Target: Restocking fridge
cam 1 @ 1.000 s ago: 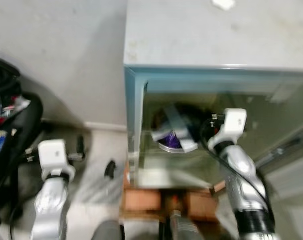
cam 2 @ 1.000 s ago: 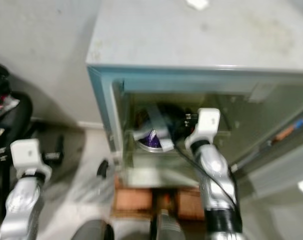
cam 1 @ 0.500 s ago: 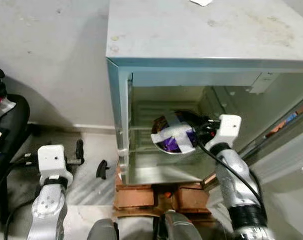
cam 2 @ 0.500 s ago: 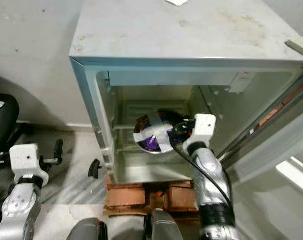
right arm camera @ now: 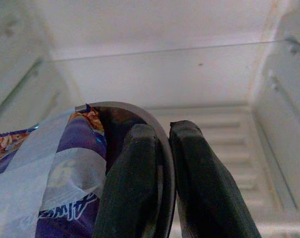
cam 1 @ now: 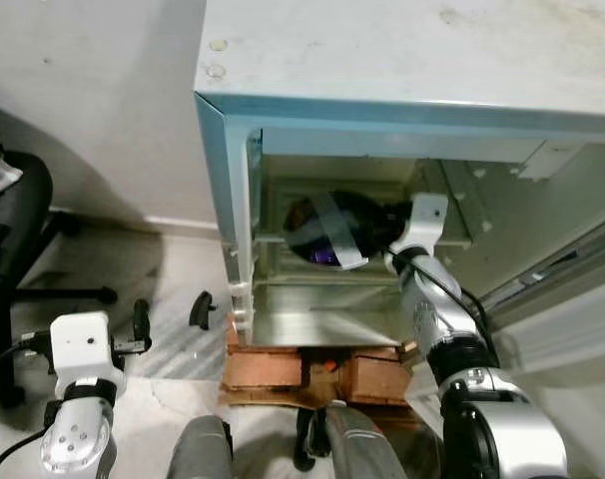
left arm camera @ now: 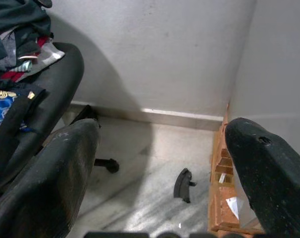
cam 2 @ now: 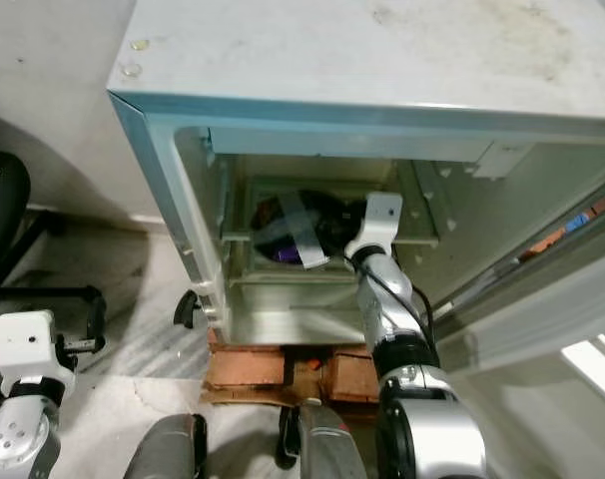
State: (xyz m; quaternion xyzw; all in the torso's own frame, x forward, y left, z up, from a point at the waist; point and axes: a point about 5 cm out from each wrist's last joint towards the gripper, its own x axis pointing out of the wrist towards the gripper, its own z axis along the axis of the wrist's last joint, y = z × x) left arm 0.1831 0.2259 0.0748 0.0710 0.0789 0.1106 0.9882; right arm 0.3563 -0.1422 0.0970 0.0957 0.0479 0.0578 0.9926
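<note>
A small grey fridge (cam 1: 382, 60) stands open in front of me on bricks. Inside its upper part my right gripper (cam 1: 387, 242) is shut on the rim of a dark round bowl (cam 1: 327, 228). The bowl holds a purple packet (right arm camera: 66, 173), strapped in with white tape (cam 1: 332, 225). In the right wrist view the two fingers (right arm camera: 135, 168) pinch the bowl's grey rim (right arm camera: 121, 107), with a pale shelf (right arm camera: 189, 69) behind. My left gripper (left arm camera: 162, 126) hangs idle and open beside the fridge's left wall, high over the floor.
Red bricks (cam 1: 312, 371) prop the fridge up. The fridge door (cam 1: 567, 289) swings out at the right. A black office chair (cam 1: 13, 230) piled with clothes stands at the left. A small black part (left arm camera: 182, 184) lies on the marble floor near the bricks.
My right gripper has carried the bowl from the fridge's front opening deeper inside. The camera has shifted, so the whole scene sits differently. The left arm still hangs.
</note>
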